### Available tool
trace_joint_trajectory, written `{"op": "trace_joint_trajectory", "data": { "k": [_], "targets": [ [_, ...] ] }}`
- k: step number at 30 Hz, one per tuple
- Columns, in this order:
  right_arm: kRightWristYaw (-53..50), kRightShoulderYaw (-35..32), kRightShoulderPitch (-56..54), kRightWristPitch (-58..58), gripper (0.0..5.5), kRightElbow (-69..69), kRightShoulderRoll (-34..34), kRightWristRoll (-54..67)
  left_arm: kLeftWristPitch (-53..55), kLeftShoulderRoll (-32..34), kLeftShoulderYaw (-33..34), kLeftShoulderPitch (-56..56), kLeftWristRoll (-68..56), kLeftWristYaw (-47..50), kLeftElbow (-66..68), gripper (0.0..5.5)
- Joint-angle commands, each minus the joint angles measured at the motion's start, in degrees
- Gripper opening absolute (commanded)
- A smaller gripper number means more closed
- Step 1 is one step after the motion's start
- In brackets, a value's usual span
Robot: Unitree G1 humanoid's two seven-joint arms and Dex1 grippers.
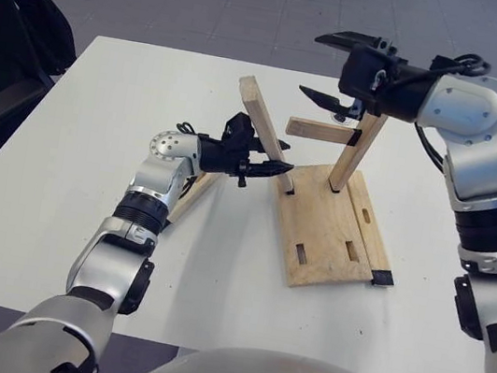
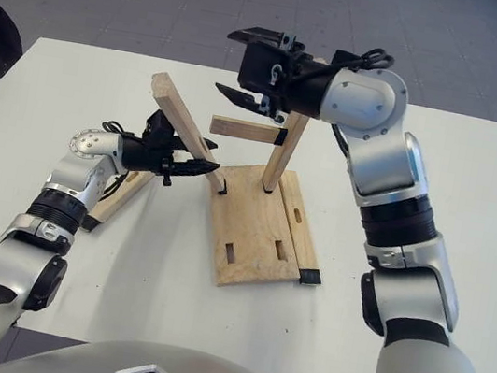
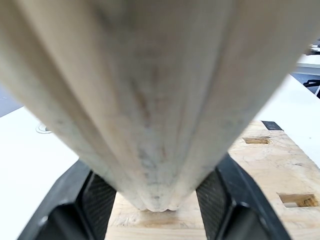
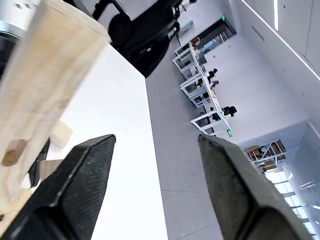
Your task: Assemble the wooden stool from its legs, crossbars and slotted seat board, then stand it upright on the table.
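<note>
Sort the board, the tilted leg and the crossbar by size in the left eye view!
Biggest: board
Middle: tilted leg
Smallest: crossbar

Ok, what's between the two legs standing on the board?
A crossbar juts from the upright leg toward the tilted leg, stopping short of it, above bare board. Both eye views show it.

Table [image 1: 62, 167]: one. Seat board [image 1: 323, 266]: one, with two open rectangular slots [image 1: 302, 252]. Legs standing in the board: two, a tilted leg [image 1: 260, 124] and an upright leg [image 1: 355, 156]. Crossbar [image 1: 319, 130]: one. Loose wooden bars: two, an edge bar [image 1: 376, 249] along the board and a flat bar [image 2: 124, 193] under the left arm. Grippers: two, left gripper [image 1: 275, 167] and right gripper [image 1: 313, 64].
</note>
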Motion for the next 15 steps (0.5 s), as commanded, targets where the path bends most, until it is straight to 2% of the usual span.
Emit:
{"op": "trace_joint_trajectory", "data": {
  "k": [1,7,15],
  "targets": [
    [-3.4,2.11,-3.12,1.72,2.65,2.45,1.73,-6.53,7.7,1.67,-3.71,2.97,5.21,0.0,3.84,2.05],
    [-4.32,5.54,-4.59,2.21,2.65,4.75,1.95,-15.07,11.6,2.19,-6.45,-1.57,9.04,3.74,6.47,2.05],
    [-0.87,5.5,-2.62,1.06,2.65,3.33,0.95,-15.69,13.07,2.57,-6.33,-1.62,7.89,5.64,7.53,2.05]
  ]
}}
